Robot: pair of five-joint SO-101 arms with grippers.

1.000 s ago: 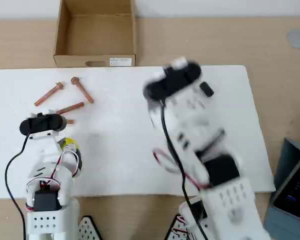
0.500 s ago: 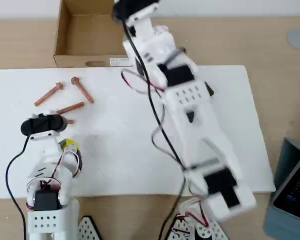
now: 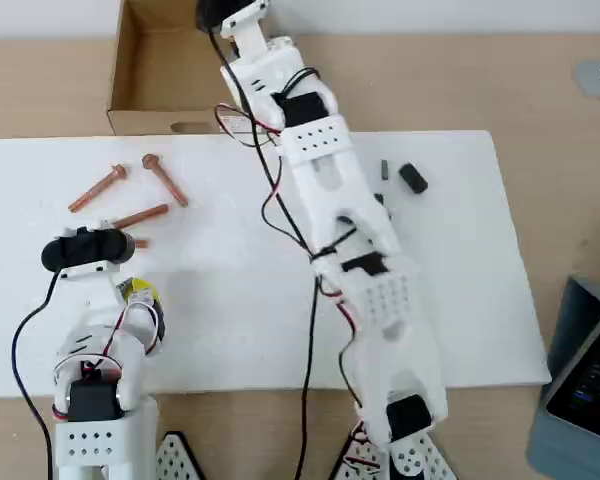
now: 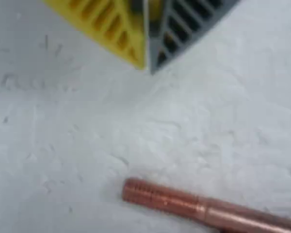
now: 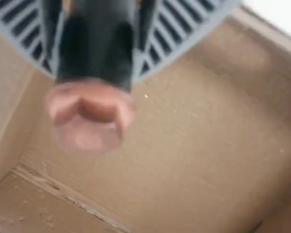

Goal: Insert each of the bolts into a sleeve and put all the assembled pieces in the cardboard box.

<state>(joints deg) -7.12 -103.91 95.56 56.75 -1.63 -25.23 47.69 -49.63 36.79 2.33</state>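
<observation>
Your right claw (image 5: 96, 48) grips the sleeved bolt (image 5: 89, 114) over the cardboard box (image 3: 126, 70) at the upper left of the high frame, ready to drop it in, while your left claw (image 4: 146, 62) rests pinched shut near a bare bolt (image 4: 184, 204) on the worktop (image 3: 230, 300), poised for the next pick

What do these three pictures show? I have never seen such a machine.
These are two small white robot arms at a table. One picture looks down from above; the other two come from a camera on each arm's wrist. On the white mat lie copper-coloured metal bolts and a short black sleeve. The right gripper, over the open brown cardboard box, holds a black sleeve with a copper bolt inside. The left gripper is shut and empty, just above the mat near one bolt.
</observation>
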